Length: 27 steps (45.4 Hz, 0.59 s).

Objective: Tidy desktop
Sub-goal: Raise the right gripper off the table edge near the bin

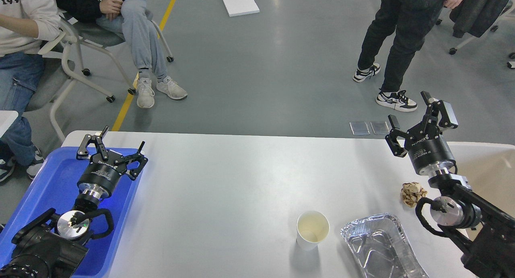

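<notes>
The white desktop (225,189) fills the lower half of the head view. On it stand a white paper cup (312,230), a crumpled foil tray (378,248) at the front right, and a crumpled brown paper ball (412,194) beside my right arm. My left gripper (120,144) is open and empty above the blue tray (44,193) at the left. My right gripper (412,117) is open and empty, raised over the table's far right edge, behind the paper ball.
A beige bin (491,165) stands at the right edge of the table. People sit on chairs (76,64) at the far left and one stands (402,40) at the far right, beyond the table.
</notes>
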### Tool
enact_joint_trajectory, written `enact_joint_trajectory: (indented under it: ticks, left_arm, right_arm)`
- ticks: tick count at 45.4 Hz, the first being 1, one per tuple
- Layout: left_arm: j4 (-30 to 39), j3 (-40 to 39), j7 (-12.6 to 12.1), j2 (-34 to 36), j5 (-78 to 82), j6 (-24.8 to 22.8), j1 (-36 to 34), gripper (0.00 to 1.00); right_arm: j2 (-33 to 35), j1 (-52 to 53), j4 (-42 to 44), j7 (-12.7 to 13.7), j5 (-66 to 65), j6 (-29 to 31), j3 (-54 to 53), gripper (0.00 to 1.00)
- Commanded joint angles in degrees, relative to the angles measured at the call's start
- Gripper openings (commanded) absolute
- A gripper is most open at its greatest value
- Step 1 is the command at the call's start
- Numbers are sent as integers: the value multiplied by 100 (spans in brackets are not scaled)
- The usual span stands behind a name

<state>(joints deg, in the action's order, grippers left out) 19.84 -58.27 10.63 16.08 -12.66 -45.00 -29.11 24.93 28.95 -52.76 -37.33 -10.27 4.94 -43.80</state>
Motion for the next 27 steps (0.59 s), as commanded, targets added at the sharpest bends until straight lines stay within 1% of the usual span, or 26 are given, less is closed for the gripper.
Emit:
enact_joint_trajectory:
  ticks: [1,5,8,10,13,17,21,27]
  left_arm:
    - [2,0,1,0,0,0,2,100]
    - [11,0,-8,0,0,0,2,100]
    - [11,0,-8,0,0,0,2,100]
    - [20,0,-8,0,9,0,2,100]
    - [20,0,-8,0,9,0,2,100]
    - [20,0,-8,0,0,0,2,100]
    - [20,0,-8,0,0,0,2,100]
    - [20,0,-8,0,0,0,2,100]
  right_arm:
    - [56,5,12,7,68,-11,188,100]
    - [108,31,-32,24,77,-19,345,100]
    - [231,154,-41,24,69,-55,714,100]
    - [424,347,-41,24,86,-63,1196,100]
    - [688,742,-50,15,121,-81,2197,100]
    - [916,1217,-76,-2,279,-81,3332,100]
    - [1232,1481,-251,-2,438,-37,3931,100]
    - [1777,1911,-726,33,455,-81,4441,100]
